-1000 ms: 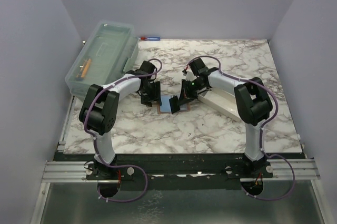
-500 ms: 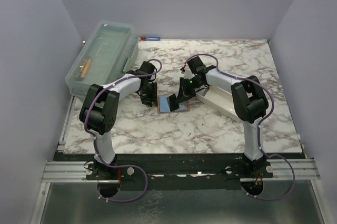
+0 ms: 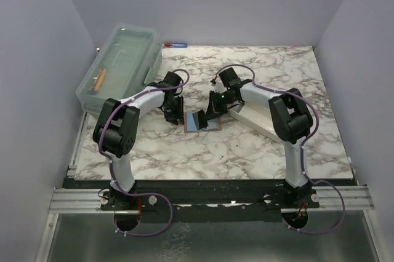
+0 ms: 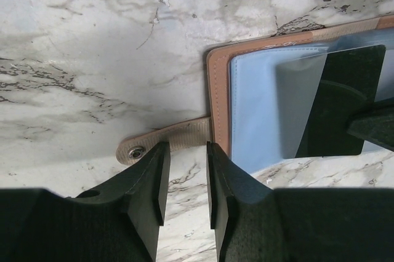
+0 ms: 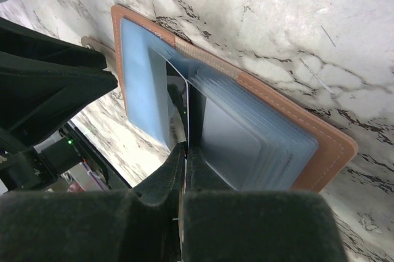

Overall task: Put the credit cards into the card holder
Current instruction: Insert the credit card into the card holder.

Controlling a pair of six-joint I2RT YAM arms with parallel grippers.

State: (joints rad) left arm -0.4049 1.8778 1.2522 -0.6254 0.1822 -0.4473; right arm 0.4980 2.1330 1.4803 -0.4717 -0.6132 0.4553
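The card holder (image 3: 196, 123) lies open on the marble, tan-brown leather (image 5: 320, 145) with pale blue see-through sleeves (image 4: 271, 108). My right gripper (image 5: 186, 148) is shut on a dark credit card (image 4: 341, 102), held edge-on with its far end down among the sleeves. My left gripper (image 4: 184, 151) hovers at the holder's left edge, over its snap strap (image 4: 161, 144). Its jaws stand a little apart, with only marble showing between them. In the top view the two grippers (image 3: 174, 113) (image 3: 211, 114) flank the holder. No other credit card shows.
A long white tray (image 3: 261, 120) lies just right of the holder, under the right arm. A clear lidded plastic box (image 3: 120, 65) stands at the back left. A small red and blue object (image 3: 174, 45) lies at the far edge by the wall.
My left jaws have narrowed beside the strap. The right gripper has tipped down and leftwards, bringing the dark card further into the holder's sleeves.
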